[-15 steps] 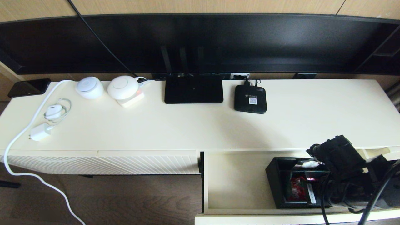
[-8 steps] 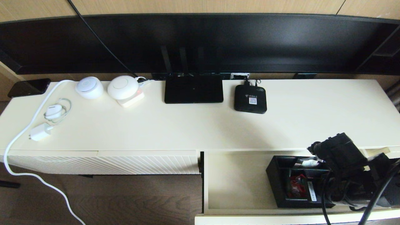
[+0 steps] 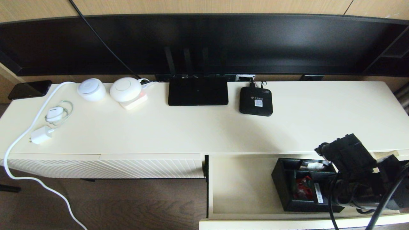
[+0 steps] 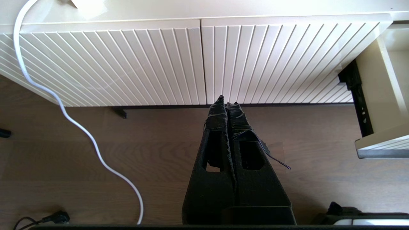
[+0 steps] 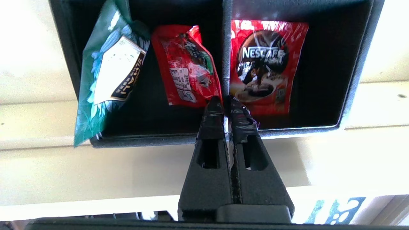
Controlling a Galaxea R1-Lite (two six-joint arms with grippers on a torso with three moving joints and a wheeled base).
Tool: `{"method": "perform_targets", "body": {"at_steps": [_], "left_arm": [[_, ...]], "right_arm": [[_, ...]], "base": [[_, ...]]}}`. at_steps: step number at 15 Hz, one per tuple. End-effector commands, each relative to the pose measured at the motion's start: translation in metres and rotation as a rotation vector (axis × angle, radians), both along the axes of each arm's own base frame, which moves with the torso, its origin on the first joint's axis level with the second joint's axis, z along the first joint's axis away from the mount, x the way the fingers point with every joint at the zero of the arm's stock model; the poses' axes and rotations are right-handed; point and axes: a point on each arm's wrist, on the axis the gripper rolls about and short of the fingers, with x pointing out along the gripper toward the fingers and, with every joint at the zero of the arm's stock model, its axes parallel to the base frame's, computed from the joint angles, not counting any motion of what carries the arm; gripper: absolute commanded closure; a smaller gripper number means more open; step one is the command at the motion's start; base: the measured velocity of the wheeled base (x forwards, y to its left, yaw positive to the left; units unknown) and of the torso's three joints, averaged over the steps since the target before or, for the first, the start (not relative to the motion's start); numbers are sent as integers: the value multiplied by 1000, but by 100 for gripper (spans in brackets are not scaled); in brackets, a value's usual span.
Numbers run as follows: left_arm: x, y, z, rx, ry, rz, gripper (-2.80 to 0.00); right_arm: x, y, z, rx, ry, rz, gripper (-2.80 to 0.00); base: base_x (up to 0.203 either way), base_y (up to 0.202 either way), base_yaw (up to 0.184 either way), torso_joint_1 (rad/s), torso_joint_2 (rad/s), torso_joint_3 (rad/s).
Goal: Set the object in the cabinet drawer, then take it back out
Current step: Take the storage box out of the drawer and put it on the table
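Note:
The black organizer box sits inside the open cabinet drawer, at its right part. The right wrist view shows the box with a green packet and red snack packets between its dividers. My right gripper is shut on the middle divider at the box's near wall. In the head view my right arm covers the box's right side. Whether the box rests on the drawer floor I cannot tell. My left gripper hangs shut and empty above the floor, in front of the closed panels.
On the cabinet top stand a black router, a small black box with a sticker, two white round devices, a charger and a white cable. Diagonal-ribbed closed panels lie left of the drawer.
My right arm has risen a little and drawn slightly toward the cabinet's back, and the organizer box has shifted the same way with it. The left arm has not moved.

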Motion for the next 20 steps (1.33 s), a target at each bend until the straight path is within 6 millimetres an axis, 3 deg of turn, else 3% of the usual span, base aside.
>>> {"method": "perform_targets", "body": {"at_steps": [1, 2, 6, 11, 20], "left_arm": [[0, 0, 0, 0, 2, 0, 0], [0, 0, 0, 0, 2, 0, 0], [0, 0, 0, 0, 2, 0, 0], [0, 0, 0, 0, 2, 0, 0], [0, 0, 0, 0, 2, 0, 0]], "right_arm": [[0, -1, 3, -6, -13, -2, 0], [-1, -1, 5, -27, -27, 0, 0], [0, 0, -23, -71, 63, 13, 0], [10, 3, -39, -82, 94, 5, 0], [17, 3, -24, -56, 23, -11, 0]], "base": [[0, 0, 0, 0, 0, 0], [0, 0, 0, 0, 0, 0], [0, 0, 0, 0, 0, 0], [0, 0, 0, 0, 0, 0], [0, 0, 0, 0, 0, 0]]}}
